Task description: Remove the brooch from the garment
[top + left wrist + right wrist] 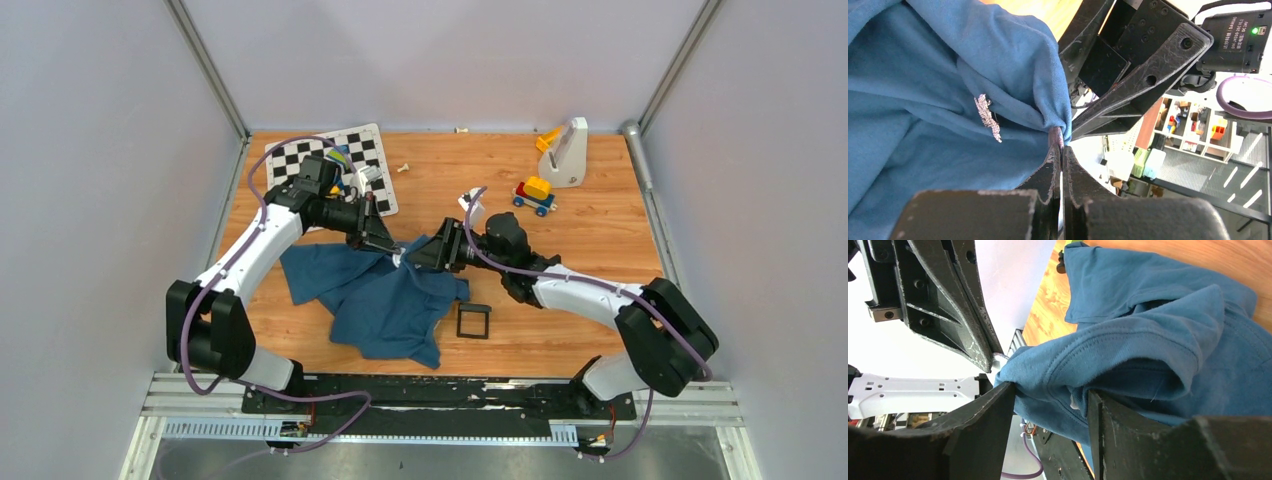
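The teal garment lies mid-table, with one fold lifted between both grippers. My left gripper is shut; in the left wrist view its tips pinch a tiny pale, glittery bit, the brooch, at the point of the stretched fold. It shows white in the right wrist view. A silvery glittery strip lies on the cloth nearby; I cannot tell whether the two are joined. My right gripper is part open, with a bunched fold between its fingers, close beside the left tips.
A chequered board lies back left under the left arm. A black square frame lies right of the garment. A toy vehicle and a white stand are back right. A small pale piece lies beside the board.
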### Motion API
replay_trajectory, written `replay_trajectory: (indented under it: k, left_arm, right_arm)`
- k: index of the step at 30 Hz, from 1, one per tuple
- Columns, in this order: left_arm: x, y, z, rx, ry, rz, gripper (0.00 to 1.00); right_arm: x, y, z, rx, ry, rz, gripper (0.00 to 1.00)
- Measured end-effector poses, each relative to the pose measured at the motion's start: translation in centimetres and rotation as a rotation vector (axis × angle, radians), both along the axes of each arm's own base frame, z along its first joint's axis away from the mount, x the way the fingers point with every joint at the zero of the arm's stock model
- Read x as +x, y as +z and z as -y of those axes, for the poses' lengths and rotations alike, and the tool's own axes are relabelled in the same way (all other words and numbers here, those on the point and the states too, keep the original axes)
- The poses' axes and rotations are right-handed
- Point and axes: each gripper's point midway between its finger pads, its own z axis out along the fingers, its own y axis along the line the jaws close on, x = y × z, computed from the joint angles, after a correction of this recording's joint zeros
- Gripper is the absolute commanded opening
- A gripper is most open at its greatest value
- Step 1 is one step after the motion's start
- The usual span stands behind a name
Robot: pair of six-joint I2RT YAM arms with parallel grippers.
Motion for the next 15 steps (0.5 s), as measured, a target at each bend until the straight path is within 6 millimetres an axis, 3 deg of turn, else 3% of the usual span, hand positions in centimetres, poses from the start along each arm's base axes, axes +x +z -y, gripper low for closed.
replay_trajectory:
  k: [11, 15]
  left_arm:
    - [-0.1, 0.5, 0.2, -0.039, 0.0, 0.013, 0.0]
    - [-0.3, 0.5, 0.3, -0.052, -0.003, 0.001, 0.0]
  right_arm:
    - [-0.2, 1.3, -0.8, 0.073, 0.033, 0.028, 0.61]
    - [-0.5, 1.4, -0.8, 0.089, 0.039, 0.032, 0.56]
